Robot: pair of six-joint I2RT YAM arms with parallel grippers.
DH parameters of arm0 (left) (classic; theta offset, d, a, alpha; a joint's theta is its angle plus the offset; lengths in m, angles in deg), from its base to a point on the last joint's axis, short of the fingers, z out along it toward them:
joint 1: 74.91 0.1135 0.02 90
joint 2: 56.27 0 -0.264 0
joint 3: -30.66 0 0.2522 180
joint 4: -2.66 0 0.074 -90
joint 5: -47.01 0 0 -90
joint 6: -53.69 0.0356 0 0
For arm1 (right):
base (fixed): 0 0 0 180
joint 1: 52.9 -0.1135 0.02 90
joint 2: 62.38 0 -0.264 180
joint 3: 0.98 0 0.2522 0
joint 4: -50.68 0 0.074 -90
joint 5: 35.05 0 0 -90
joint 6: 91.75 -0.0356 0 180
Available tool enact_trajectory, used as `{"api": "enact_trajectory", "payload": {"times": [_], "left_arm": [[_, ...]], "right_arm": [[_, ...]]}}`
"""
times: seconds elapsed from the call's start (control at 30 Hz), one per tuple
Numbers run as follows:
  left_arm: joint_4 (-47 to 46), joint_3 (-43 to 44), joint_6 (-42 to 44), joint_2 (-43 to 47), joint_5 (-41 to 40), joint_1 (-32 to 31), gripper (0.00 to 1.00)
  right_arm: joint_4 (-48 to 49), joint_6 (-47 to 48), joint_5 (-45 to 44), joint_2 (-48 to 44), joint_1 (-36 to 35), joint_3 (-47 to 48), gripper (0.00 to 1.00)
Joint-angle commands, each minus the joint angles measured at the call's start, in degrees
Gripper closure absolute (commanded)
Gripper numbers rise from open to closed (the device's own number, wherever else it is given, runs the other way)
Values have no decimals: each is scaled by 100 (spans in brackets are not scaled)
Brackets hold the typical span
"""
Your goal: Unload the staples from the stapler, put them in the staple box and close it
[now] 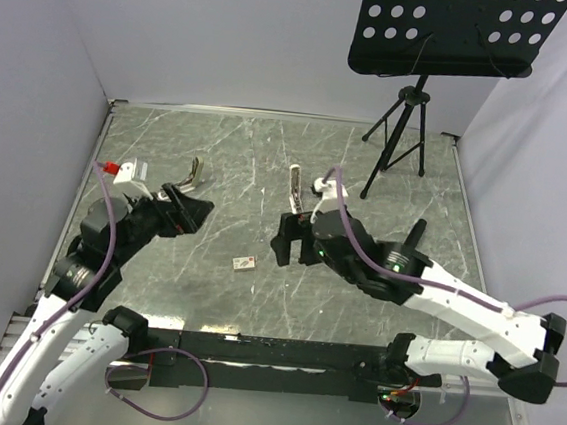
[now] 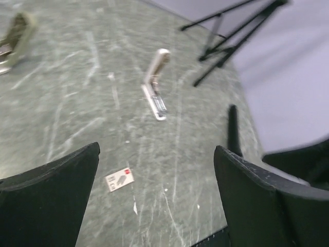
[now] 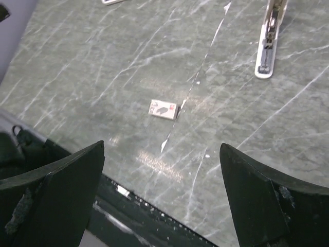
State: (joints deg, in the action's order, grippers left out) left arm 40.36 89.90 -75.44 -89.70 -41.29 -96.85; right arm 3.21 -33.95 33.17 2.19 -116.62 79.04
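Two claws stood wide and held nothing: the left gripper left of the small tan box, the right gripper just right of it. The stapler lay on the table beyond the box, hinged apart, touched by neither claw. The box's contents could not be seen.
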Motion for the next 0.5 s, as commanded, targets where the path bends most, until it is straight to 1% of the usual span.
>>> {"api": "enact_trajectory", "payload": {"times": [0.0,0.13,0.23,0.3,0.47], "left_arm": [[-952,-354,442,495,1157,-13,3],[-961,-556,530,706,1193,-13,3],[-1111,-758,425,882,1123,-13,3],[-1138,-821,363,943,973,-13,3],[-971,-768,468,847,1008,-13,3]], "right_arm": [[172,-66,270,-498,9,-411,0],[786,-40,473,-1077,9,-991,0],[971,-67,429,-1289,9,-1282,0],[920,-101,341,-1307,18,-1273,0],[726,-207,227,-1255,18,-1186,0]]}}
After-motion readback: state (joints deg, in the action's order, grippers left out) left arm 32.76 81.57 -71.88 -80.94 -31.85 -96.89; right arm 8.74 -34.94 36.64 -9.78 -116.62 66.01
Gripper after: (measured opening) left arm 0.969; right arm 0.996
